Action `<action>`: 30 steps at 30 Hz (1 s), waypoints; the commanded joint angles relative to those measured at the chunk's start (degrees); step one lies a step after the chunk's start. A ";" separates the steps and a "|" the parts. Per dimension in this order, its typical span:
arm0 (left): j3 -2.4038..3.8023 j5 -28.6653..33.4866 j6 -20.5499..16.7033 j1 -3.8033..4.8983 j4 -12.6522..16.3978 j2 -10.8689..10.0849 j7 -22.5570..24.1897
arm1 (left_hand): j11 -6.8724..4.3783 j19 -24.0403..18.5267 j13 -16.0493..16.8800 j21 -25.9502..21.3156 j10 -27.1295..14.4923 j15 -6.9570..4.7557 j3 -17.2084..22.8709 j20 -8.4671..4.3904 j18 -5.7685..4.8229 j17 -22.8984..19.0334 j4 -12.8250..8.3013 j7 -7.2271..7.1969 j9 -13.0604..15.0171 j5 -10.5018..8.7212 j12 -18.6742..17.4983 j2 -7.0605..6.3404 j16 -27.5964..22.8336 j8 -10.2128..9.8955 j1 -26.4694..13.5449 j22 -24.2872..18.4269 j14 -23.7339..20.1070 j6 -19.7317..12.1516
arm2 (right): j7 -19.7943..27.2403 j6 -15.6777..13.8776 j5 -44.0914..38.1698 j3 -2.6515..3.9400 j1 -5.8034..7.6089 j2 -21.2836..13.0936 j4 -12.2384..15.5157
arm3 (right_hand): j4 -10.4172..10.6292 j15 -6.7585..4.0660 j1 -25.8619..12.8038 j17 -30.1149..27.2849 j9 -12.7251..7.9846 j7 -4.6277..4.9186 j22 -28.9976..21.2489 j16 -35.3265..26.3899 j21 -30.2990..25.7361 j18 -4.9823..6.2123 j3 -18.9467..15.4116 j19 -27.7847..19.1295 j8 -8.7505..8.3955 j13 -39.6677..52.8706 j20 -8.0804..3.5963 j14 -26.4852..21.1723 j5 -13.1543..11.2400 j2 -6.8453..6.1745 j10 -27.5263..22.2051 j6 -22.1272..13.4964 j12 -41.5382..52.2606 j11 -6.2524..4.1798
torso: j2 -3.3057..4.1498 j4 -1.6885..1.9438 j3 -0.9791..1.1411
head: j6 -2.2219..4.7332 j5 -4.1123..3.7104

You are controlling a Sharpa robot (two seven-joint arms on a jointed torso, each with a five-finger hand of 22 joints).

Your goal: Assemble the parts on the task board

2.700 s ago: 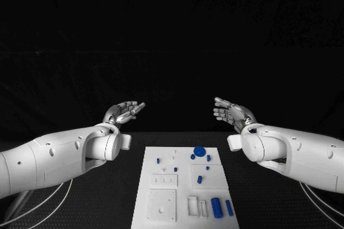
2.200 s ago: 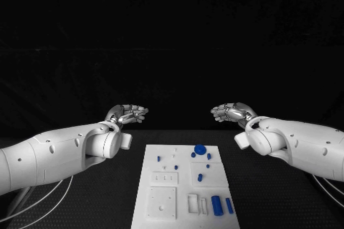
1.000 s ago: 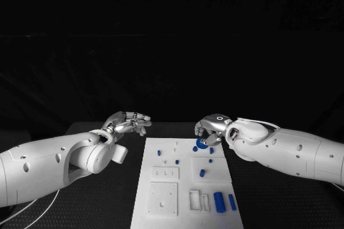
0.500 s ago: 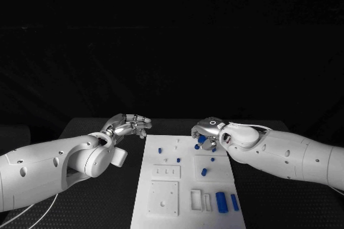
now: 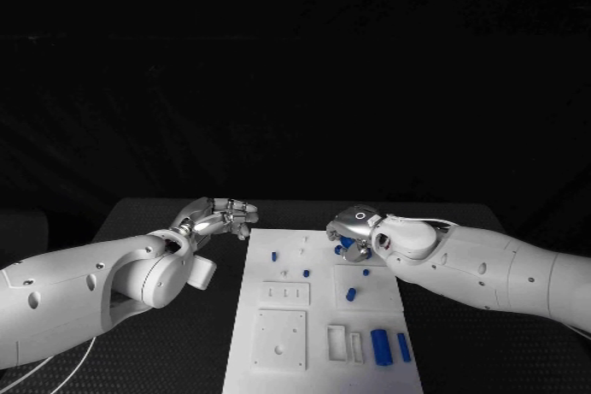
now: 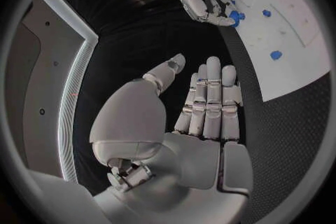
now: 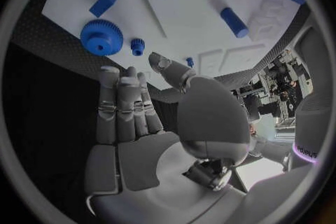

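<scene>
The white task board point(image 5: 323, 315) lies lengthwise in the middle of the black table. A large blue gear point(image 7: 101, 37) sits near the board's far end, with a small blue gear point(image 7: 138, 45) beside it. My right hand point(image 5: 354, 235) hovers just over the large gear point(image 5: 346, 243); its fingers reach toward it and hold nothing. My left hand point(image 5: 223, 215) hangs empty beside the board's far left corner, its fingers partly curled and close together point(image 6: 210, 103). Short blue pegs point(image 5: 350, 295) lie mid-board, and two longer blue cylinders point(image 5: 379, 346) lie at the near right.
White raised blocks and slotted plates point(image 5: 281, 343) take up the board's near left half. Black table point(image 5: 184, 351) stretches on both sides of the board. My two white forearms flank the board.
The right arm came down and forward from a raised pose. The right hand dropped onto the board's far end over the large gear; the left hand settled beside the far left corner.
</scene>
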 commanded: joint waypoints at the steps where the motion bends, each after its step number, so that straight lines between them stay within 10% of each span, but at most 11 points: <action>1: 0.06 -0.08 1.09 0.10 0.29 -0.01 0.54 | 0.01 -0.26 -0.09 0.34 -0.35 0.05 0.28 0.08 0.76 0.12 0.13 0.03 -0.02 -0.23 -0.41 0.12 -0.20 -0.35 -0.55 1.02 -0.32 -0.41 | -0.45 1.09 -1.88 -0.01 -0.10 0.20 -0.50 | -0.01 -0.14 0.05 -0.10 -0.07 -0.30 1.29 0.24 0.31 2.44 0.50 0.52 -0.28 -0.09 -0.80 -0.44 -0.34 -0.68 -0.25 0.06 -0.13 -0.01 | 0.59 0.50 -0.27 | -0.01 -0.30; 30: 0.06 -0.07 1.29 0.12 0.28 -0.27 0.21 | 0.01 -0.30 -0.10 0.51 -0.35 0.05 0.41 0.10 0.80 0.30 0.33 0.06 0.03 -0.22 -0.53 0.19 -0.27 -0.37 -0.86 1.02 -0.25 -0.44 | 0.30 1.45 -1.91 -0.25 -0.95 1.03 -3.36 | 0.33 -0.72 -0.17 -1.44 0.27 -0.67 1.22 1.19 1.34 2.44 1.47 0.44 0.67 0.38 -0.75 -0.75 -0.62 0.26 2.74 2.38 0.84 -0.62 | 2.55 0.65 -0.52 | 0.19 0.25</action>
